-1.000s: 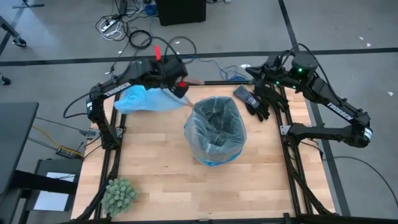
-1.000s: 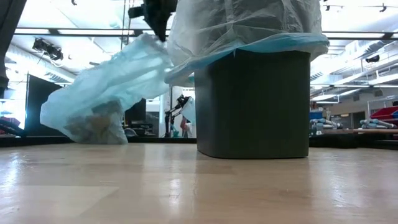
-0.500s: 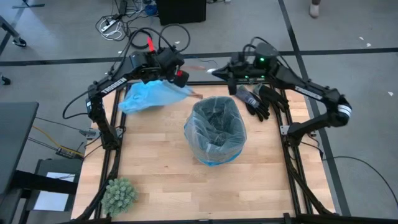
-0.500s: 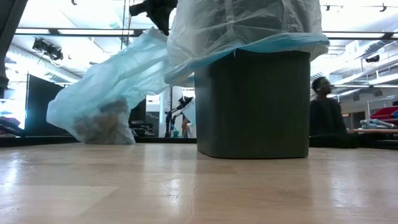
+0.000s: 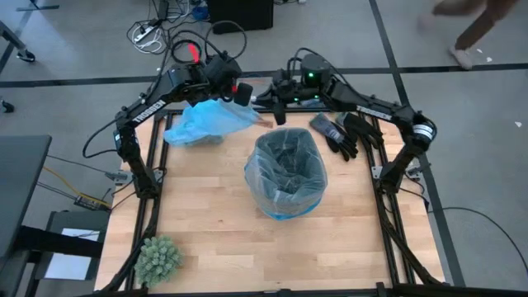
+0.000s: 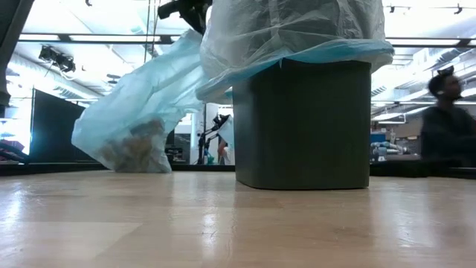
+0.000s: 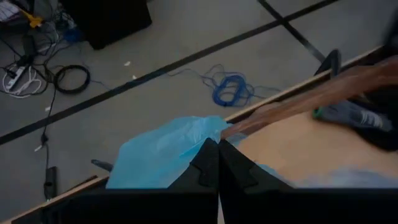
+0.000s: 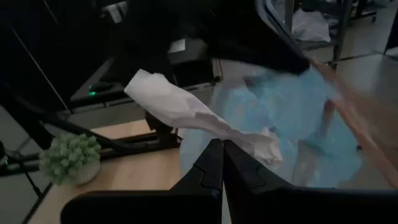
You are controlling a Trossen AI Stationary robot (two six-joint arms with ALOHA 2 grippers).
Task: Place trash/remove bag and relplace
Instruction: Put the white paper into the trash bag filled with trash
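Note:
The sky-blue bag [image 5: 206, 122] lies at the table's far left. In the low view the bag [image 6: 149, 89] slants down from my left gripper [image 6: 190, 7], and its bottom [image 6: 132, 149], holding brownish trash, rests on the table. My left gripper [image 5: 237, 89] is shut on the bag's top. My right gripper [image 5: 274, 97] is just right of it at the far edge, shut on a white crumpled piece [image 8: 186, 112]. The dark bin [image 6: 301, 123] stands mid-table, lined with a paler bag [image 5: 286, 172]. My left gripper pinches the bag's gathered top end [image 7: 202, 134] between its two shut fingers. The bag hangs slanting below the gripper, toward the table's left. Its filled bottom [image 6: 132, 149] stays on the table. My right gripper pinches the white crumpled piece near one end [image 8: 245, 138] between its shut fingers. The fingers lie about level and point toward the table's left. The rest of the piece [image 8: 155, 87] sticks out past the fingertips, clear of the table.
A green spiky plant ball [image 5: 157, 258] sits at the near left corner. Dark gloves [image 5: 340, 132] lie at the far right, beside the bin. A person [image 6: 446, 119] is in the room behind the table. Bare wood [image 5: 214, 231] lies near the front edge.
My right gripper has swung from the table's far right corner along the far edge toward the left, close to my left gripper, carrying the white piece. My left gripper has drifted toward the far edge and right, dragging the bag's bottom a little toward the bin.

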